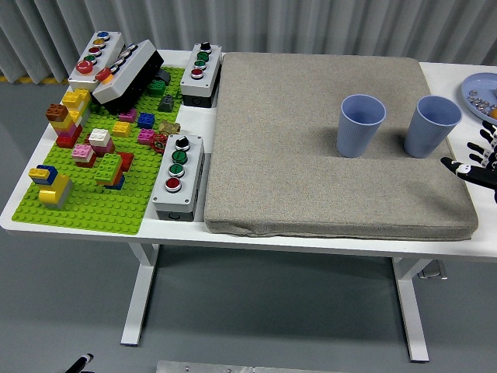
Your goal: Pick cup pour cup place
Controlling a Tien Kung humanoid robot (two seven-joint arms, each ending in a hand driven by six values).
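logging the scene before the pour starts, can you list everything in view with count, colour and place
cups: 2, blue, upright on the mat's far right part, apart from each other
mat: 1, grey-brown, covering the table's middle and right
table: 1, white, under everything
baseplate: 1, lime green, on the table's left
bricks: many, mixed colours, on the baseplate
button boxes: 4, light grey on top, on and around the baseplate
plate: 1, blue, holding small items, at the right edge, partly cut off
curtain: grey, behind the table
robot hand: 1, the right one, black, fingers spread, at the right edge near the right cup, holding nothing
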